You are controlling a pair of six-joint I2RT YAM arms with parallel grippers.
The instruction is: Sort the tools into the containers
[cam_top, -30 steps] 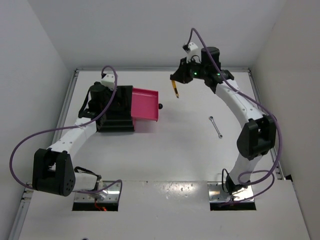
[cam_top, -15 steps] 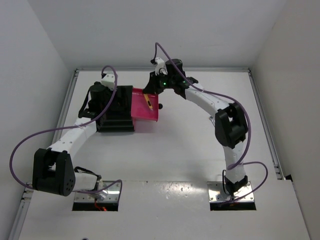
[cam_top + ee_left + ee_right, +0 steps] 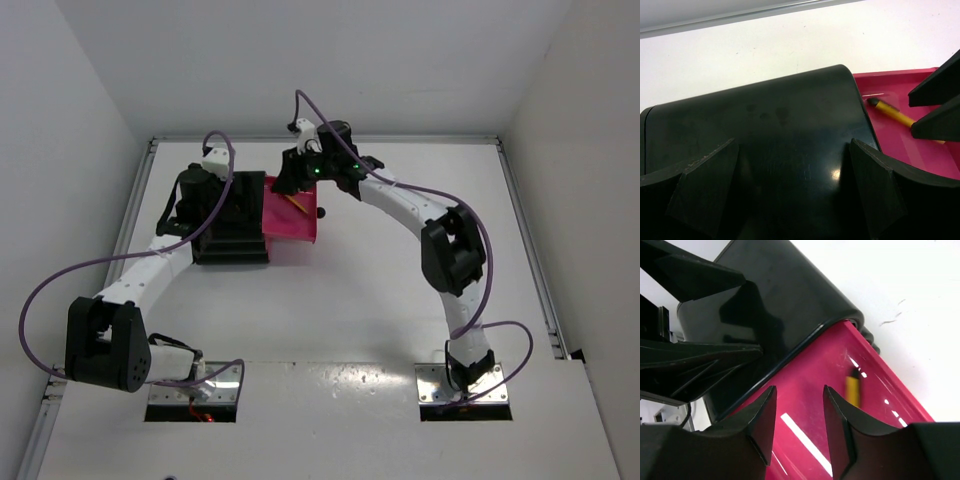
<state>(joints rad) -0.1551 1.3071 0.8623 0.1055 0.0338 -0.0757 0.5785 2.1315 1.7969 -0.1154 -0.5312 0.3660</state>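
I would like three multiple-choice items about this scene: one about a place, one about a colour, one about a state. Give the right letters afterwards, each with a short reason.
1. Where is the yellow tool relative to the pink drawer?
A. beside it
B. inside it
C. beneath it

2. What colour is the cabinet?
A. black
B. white
C. blue

3. How do the fingers of the right gripper stand?
A. closed on the yellow tool
B. closed on the drawer's rim
C. apart, with nothing between them

Answers:
1 B, both wrist views show the tool lying on the drawer's floor.
2 A, its glossy top is black.
3 C, the right wrist view shows only the drawer's floor in the gap.
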